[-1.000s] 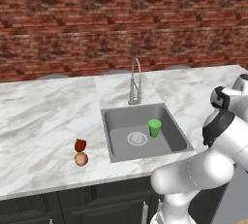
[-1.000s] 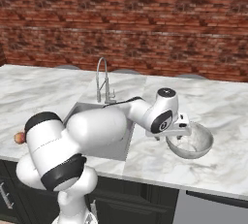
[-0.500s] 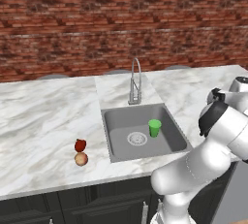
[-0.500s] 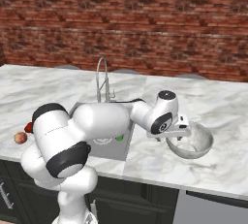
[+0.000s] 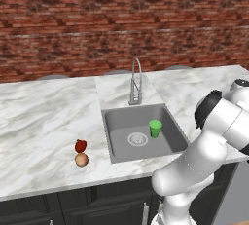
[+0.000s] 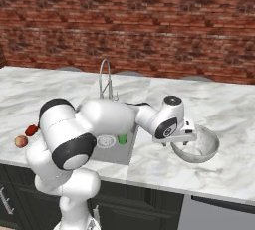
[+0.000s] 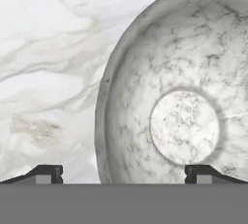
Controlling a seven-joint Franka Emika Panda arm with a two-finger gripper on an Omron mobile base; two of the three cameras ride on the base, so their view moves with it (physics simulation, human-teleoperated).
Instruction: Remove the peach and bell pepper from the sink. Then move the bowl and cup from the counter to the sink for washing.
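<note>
Peach (image 5: 81, 159) and pepper (image 5: 80, 145) lie on the worktop (image 5: 44, 117), cup (image 5: 155, 128) in the sink (image 5: 119, 148); the wide end effector (image 7: 123, 174) straddles the bowl (image 6: 209, 147) rim, unlifted.

Arm stretched right, pincer (image 7: 121, 172) pointing down, tips spread

This is a kitchen, rendered rather than photographed. A white marble counter (image 5: 44, 121) with grey veins runs across the room above dark cabinets (image 5: 73, 204), and a red brick wall (image 5: 121, 19) backs it. A square grey steel sink (image 5: 119, 146) with a round drain is set into the marble, and a tall arched chrome faucet (image 5: 136, 80) stands at its rear edge. Kitchenware and food lie about: a green cup (image 5: 155, 128) in the basin, a bell pepper (image 5: 80, 145) and a peach (image 5: 81, 159) on the marble, and a mottled bowl (image 6: 199, 147) directly under the arm's hand.
</note>
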